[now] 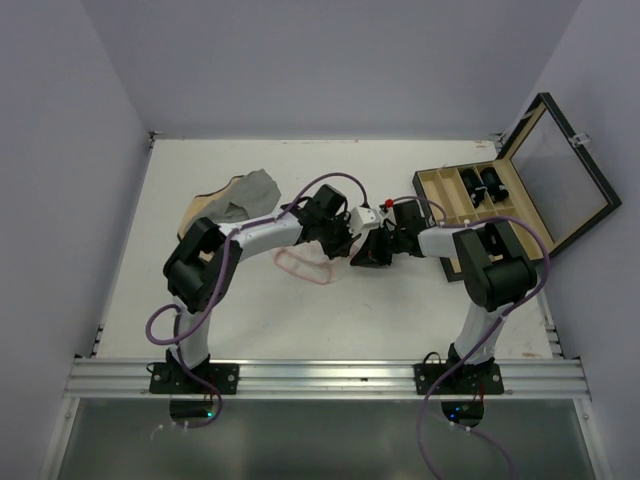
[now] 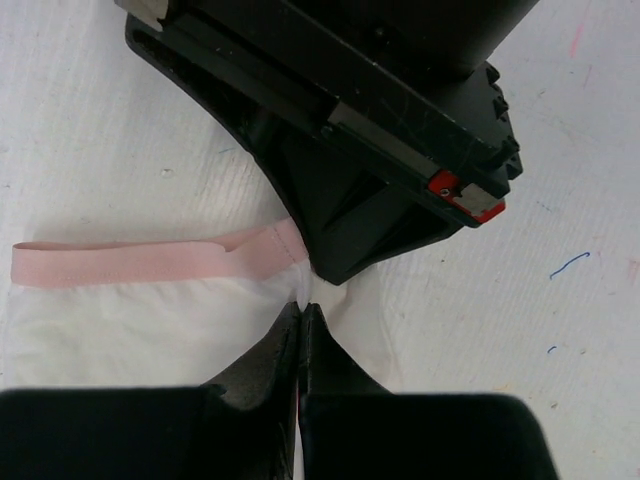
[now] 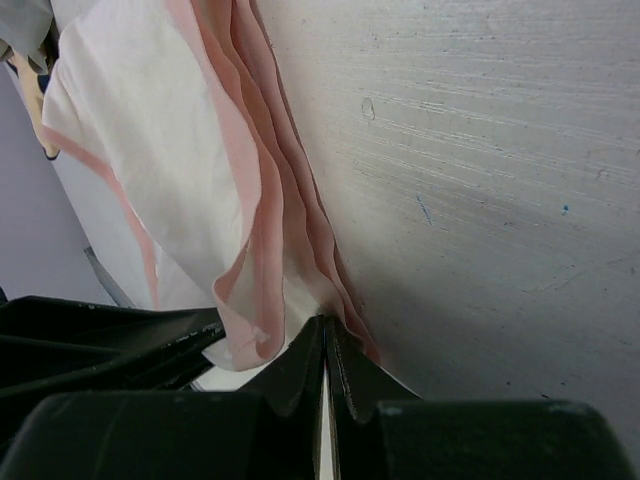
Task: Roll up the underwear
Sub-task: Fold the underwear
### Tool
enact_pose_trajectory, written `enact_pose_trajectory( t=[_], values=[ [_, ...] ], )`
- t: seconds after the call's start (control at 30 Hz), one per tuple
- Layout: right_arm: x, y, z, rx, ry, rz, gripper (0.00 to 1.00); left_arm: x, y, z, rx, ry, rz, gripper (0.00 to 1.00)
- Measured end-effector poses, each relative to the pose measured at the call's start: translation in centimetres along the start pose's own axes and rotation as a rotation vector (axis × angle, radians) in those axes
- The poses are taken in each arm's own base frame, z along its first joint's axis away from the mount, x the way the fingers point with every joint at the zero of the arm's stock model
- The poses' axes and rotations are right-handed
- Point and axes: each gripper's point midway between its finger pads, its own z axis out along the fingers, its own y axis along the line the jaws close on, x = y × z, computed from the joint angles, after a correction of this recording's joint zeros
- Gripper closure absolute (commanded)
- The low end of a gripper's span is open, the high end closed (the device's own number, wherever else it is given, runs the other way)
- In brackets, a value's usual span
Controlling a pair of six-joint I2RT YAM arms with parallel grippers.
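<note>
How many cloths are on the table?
3: underwear at centre; grey cloth far left, overlapping a tan cloth. Others may be hidden.

No legible text (anywhere visible)

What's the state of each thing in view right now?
underwear: edge gathered in folds, not rolled
left gripper: fingers shut on underwear
right gripper: fingers shut on underwear
case: open, lid up
grey cloth: crumpled, partly on tan cloth
</note>
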Motion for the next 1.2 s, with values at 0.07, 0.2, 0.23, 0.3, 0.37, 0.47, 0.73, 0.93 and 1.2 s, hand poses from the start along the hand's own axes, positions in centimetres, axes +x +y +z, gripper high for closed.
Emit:
enact_pose_trajectory(
  t=[0.07,0.2,0.23,0.3,0.37,0.47,0.73,0.93,1.2],
  values=[
    [0.0,0.0,0.0,0.000,0.000,0.000,0.92,-0.1,-0.4,0.0,0.019,-0.007,-0.010,1.00],
    [0.0,0.0,0.0,0.000,0.000,0.001,0.92,-0.2,-1.2,0.0,0.061,-0.014,-0.033,1.00],
    [0.0,0.0,0.0,0.000,0.000,0.001,0.92,-0.3,-1.4,0.0,0.070,-0.015,-0.038,1.00],
    [0.0,0.0,0.0,0.000,0.000,0.001,0.92,-0.3,-1.7,0.0,0.086,-0.018,-0.040,1.00],
    [0.0,0.0,0.0,0.000,-0.001,0.001,0.92,-0.3,-1.9,0.0,0.097,-0.018,-0.041,1.00],
    [0.0,0.0,0.0,0.000,-0.001,0.001,0.92,0.0,-2.3,0.1,0.112,-0.016,-0.048,1.00],
    [0.8,0.0,-1.3,0.023,0.023,-0.011,0.87,2.6,-2.8,1.0,0.118,0.041,-0.098,1.00],
    [0.3,1.1,-3.5,0.016,0.002,-0.057,0.88,3.0,-2.2,1.5,0.106,0.041,-0.132,1.00],
    [1.0,-0.5,-2.3,0.035,0.050,-0.040,0.92,3.0,-1.9,1.4,0.101,0.038,-0.159,1.00]
  ],
)
